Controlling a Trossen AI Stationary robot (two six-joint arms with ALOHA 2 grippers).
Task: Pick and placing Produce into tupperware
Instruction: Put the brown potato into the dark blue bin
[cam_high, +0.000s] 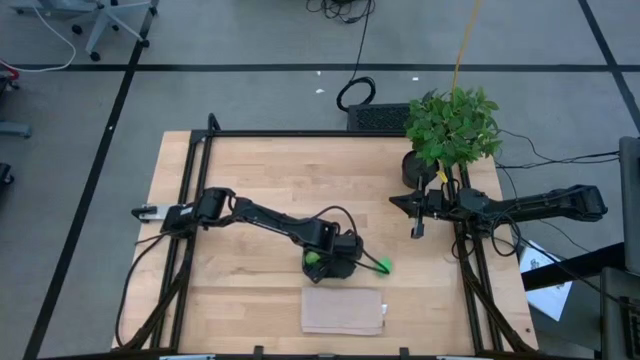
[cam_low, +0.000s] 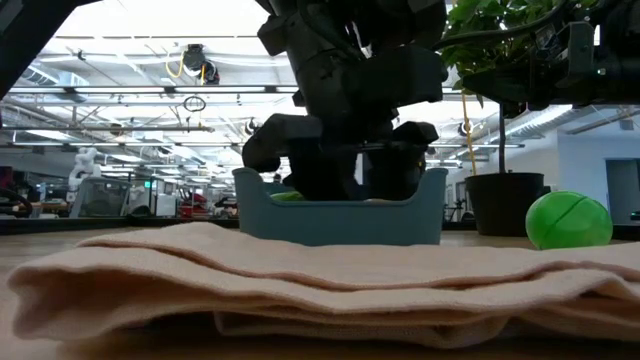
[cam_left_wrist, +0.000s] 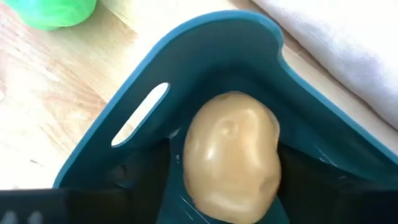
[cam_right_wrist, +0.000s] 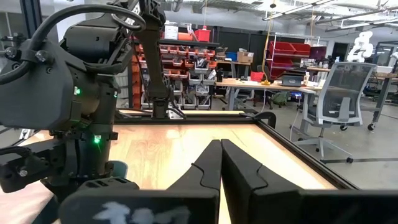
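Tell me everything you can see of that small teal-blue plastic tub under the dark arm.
The teal-blue plastic tub is shallow and rectangular, with rounded corners, smooth glossy walls and a slot handle cut in one end. It sits upright on the wooden table, just behind the folded tan cloth. Inside lies a pale yellow rounded piece of produce, between the left gripper's dark fingers. A lime-green piece peeks over the rim.

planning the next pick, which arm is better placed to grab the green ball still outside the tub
Left. Its gripper hovers over the teal tub, right beside the green ball. The right gripper waits near the potted plant, farther away.
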